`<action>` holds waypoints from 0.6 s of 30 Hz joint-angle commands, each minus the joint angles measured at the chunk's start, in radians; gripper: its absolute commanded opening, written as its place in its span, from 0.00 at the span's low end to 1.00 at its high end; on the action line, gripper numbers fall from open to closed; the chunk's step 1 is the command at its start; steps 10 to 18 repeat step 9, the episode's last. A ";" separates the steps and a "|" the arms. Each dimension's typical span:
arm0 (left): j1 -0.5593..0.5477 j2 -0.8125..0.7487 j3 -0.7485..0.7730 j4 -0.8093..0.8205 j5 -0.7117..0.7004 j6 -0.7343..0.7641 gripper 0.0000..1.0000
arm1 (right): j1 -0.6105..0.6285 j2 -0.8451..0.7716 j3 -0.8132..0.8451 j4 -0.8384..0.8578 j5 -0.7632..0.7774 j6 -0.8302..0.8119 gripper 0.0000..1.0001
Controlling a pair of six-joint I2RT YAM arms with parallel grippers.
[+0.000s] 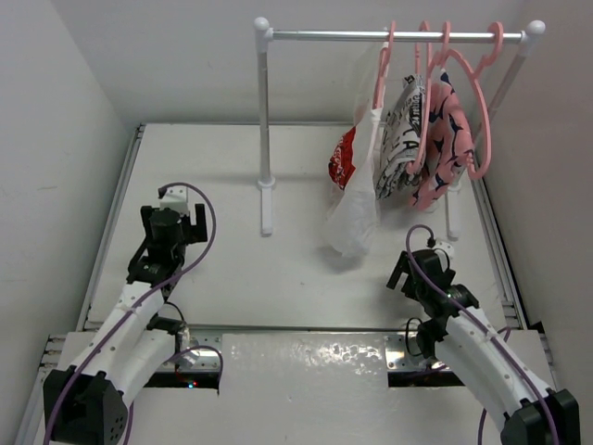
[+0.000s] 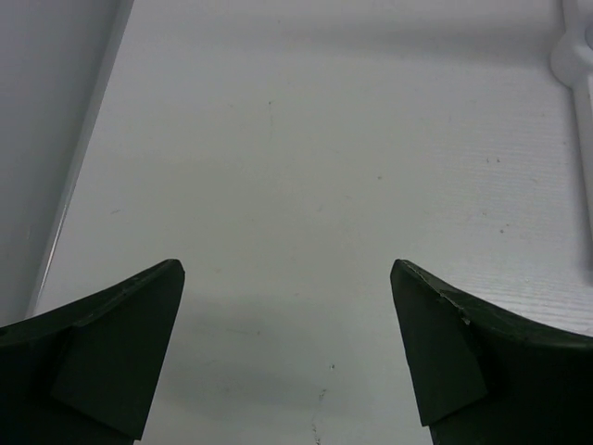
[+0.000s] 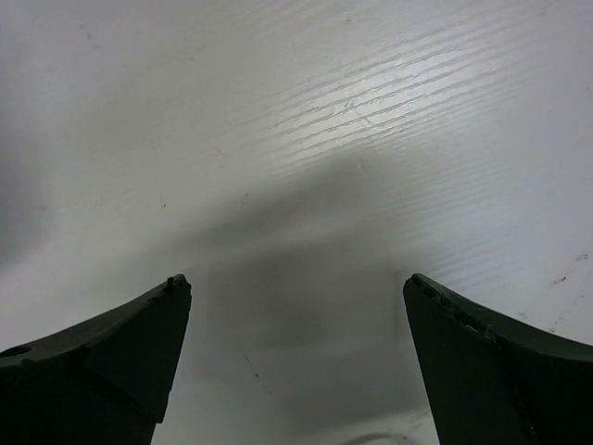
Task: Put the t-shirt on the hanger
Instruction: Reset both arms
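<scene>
The white t-shirt (image 1: 352, 209) with a red patch (image 1: 342, 159) hangs from the leftmost salmon-pink hanger (image 1: 381, 74) on the rack's rail, its hem drooping near the table. My left gripper (image 1: 173, 218) is open and empty over the left of the table, far from the shirt. The left wrist view shows its jaws (image 2: 287, 278) wide apart over bare white table. My right gripper (image 1: 419, 261) is open and empty, just right of and nearer than the shirt's hem. Its jaws (image 3: 296, 283) are apart over bare table.
A white-and-metal rack (image 1: 267, 120) stands at the back; its foot shows in the left wrist view (image 2: 579, 65). A newsprint shirt (image 1: 400, 139) and a pink shirt with navy marks (image 1: 445, 148) hang on other pink hangers. Another pink hanger (image 1: 482, 111) hangs at far right.
</scene>
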 commanded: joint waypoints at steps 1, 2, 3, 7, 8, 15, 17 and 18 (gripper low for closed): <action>0.010 -0.024 -0.013 0.058 -0.038 -0.021 0.91 | 0.000 -0.026 -0.001 0.031 0.084 0.060 0.94; 0.010 -0.026 -0.013 0.058 -0.038 -0.023 0.91 | 0.000 -0.037 0.001 0.028 0.090 0.054 0.94; 0.010 -0.026 -0.013 0.058 -0.038 -0.021 0.91 | 0.000 -0.043 0.001 0.028 0.090 0.048 0.94; 0.010 -0.029 -0.013 0.057 -0.043 -0.026 0.91 | 0.000 -0.063 0.005 0.018 0.089 0.023 0.94; 0.010 -0.029 -0.015 0.057 -0.041 -0.024 0.91 | 0.000 -0.066 0.005 0.018 0.087 0.020 0.94; 0.010 -0.029 -0.015 0.057 -0.041 -0.026 0.91 | -0.002 -0.074 0.004 0.018 0.090 0.018 0.95; 0.010 -0.029 -0.015 0.057 -0.041 -0.026 0.91 | -0.002 -0.074 0.004 0.018 0.090 0.018 0.95; 0.010 -0.029 -0.015 0.057 -0.041 -0.026 0.91 | -0.002 -0.074 0.004 0.018 0.090 0.018 0.95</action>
